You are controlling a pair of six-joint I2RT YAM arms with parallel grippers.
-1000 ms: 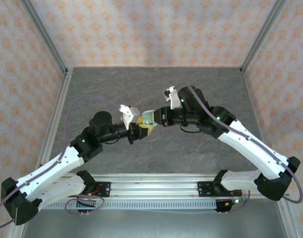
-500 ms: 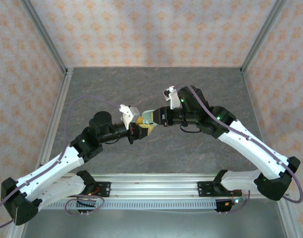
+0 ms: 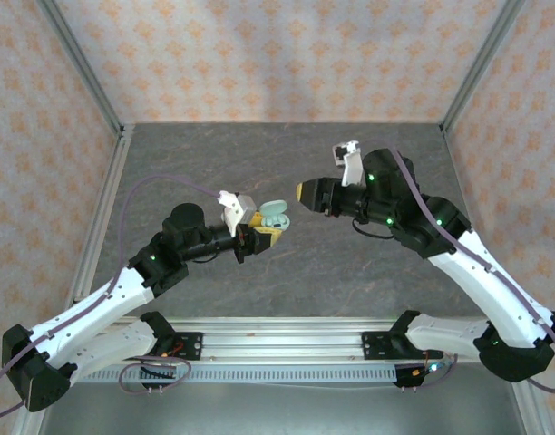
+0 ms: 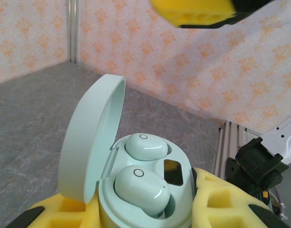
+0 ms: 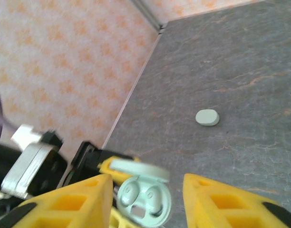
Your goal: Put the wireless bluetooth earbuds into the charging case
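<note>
The mint charging case [image 4: 181,216] sits with its lid [image 4: 91,142] up, held between the yellow pads of my left gripper [image 4: 143,205], which is shut on it. Two pale-mint earbuds lie in its wells, one at the back [image 4: 145,146] and one in front [image 4: 140,187]. From above, the case [image 3: 274,216] shows at the tip of the left gripper [image 3: 262,232]. My right gripper [image 3: 306,193] hangs apart, up and to the right of it. In the right wrist view the right gripper [image 5: 145,183] stands open, and the case [image 5: 144,197] lies below the gap.
A second mint oval case [image 5: 207,117], shut, lies flat on the grey table [image 3: 259,154] beyond the held case. Patterned walls with metal posts close in the left, back and right sides. An aluminium rail [image 3: 277,344] runs along the near edge.
The right gripper has opened and drawn back from the case, up and to the right. The left arm and the case in it have stayed still.
</note>
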